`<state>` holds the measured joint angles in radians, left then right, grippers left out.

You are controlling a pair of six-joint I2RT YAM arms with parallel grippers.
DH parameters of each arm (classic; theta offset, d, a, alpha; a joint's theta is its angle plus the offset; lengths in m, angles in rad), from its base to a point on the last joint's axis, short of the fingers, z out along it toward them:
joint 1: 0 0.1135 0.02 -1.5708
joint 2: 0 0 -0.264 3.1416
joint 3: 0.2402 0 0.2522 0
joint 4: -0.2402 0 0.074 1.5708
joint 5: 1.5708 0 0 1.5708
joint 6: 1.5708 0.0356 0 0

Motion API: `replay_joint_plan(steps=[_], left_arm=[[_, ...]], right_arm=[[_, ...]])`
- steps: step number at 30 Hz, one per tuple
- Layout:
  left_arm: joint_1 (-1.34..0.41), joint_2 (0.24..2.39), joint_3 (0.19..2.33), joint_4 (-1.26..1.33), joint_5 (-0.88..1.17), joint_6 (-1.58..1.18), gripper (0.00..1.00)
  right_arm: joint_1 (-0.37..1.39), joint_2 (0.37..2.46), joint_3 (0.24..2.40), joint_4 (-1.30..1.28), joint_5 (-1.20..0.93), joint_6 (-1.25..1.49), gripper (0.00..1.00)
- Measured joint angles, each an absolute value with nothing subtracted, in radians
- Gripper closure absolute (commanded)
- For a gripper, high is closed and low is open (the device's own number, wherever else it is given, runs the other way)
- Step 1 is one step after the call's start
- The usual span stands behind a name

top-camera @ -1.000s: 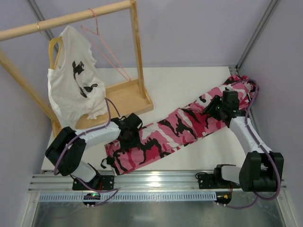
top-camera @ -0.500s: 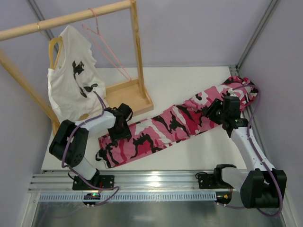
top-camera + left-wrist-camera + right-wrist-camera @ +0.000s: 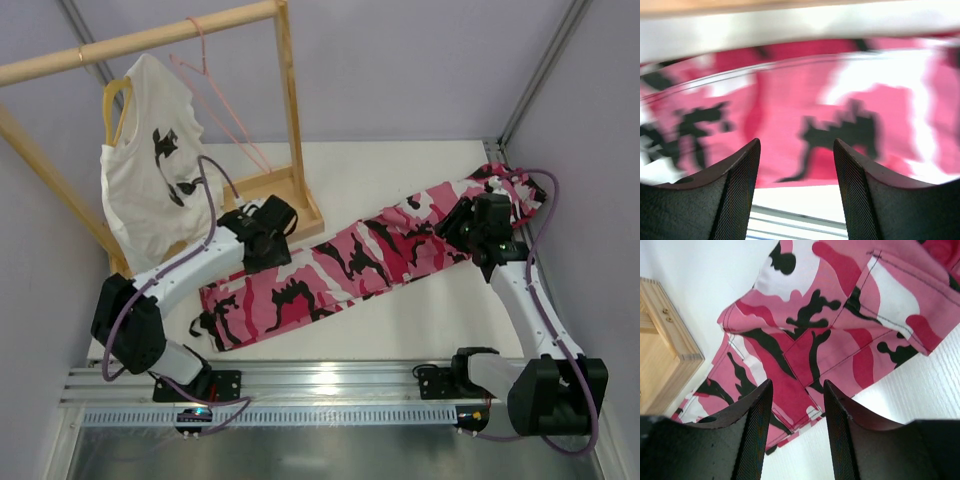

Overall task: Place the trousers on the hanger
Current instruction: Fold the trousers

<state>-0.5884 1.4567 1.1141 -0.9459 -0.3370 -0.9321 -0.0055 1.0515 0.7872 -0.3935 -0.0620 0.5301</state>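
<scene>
- Both arms rise from the near edge of the table (image 3: 420, 320).
- The left arm folds out to the left at its elbow. Its forearm then reaches far and to the right.
- The left gripper (image 3: 262, 232) points down over the far edge of the trousers (image 3: 360, 260), just beside the wooden rack base (image 3: 285, 200).
- Its fingers (image 3: 740, 190) stand apart with nothing between them (that wrist view is blurred, but the gap is plain), and only camouflage cloth lies beyond.
- The trousers lie flat on the table in a long diagonal, from near left to far right.
- The right arm folds out to the right at its elbow, and its forearm reaches far and to the left. The right gripper (image 3: 478, 228) hangs over the trousers' far-right end.
- Its fingers (image 3: 752, 435) are likewise spread and hold nothing, and stitched seams of the cloth show below them.
- At far left, the hanger (image 3: 222, 108) hangs by its hook from the wooden rail (image 3: 140, 40), well apart from the trousers.
- Beside it, a white T-shirt (image 3: 155, 175) hangs on a yellow hanger (image 3: 113, 100).
</scene>
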Motion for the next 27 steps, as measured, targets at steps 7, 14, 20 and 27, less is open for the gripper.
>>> replay_joint_plan(steps=[7,14,20,27], left_arm=[[-0.725,1.728,1.236,-0.808,-0.230,-0.944,0.40],[-0.695,1.797,1.138,-0.778,-0.180,-0.992,0.39],[-0.644,1.766,1.099,-0.780,-0.184,-0.997,0.39],[-0.545,1.693,1.027,-0.842,-0.276,-1.021,0.39]], right_arm=[[-0.035,1.235,0.883,-0.369,-0.036,0.527,0.51],[-0.044,1.263,0.891,-0.344,-0.044,0.526,0.51],[-0.044,1.256,0.863,-0.308,-0.055,0.526,0.51],[-0.057,1.258,0.850,-0.311,-0.046,0.527,0.51]])
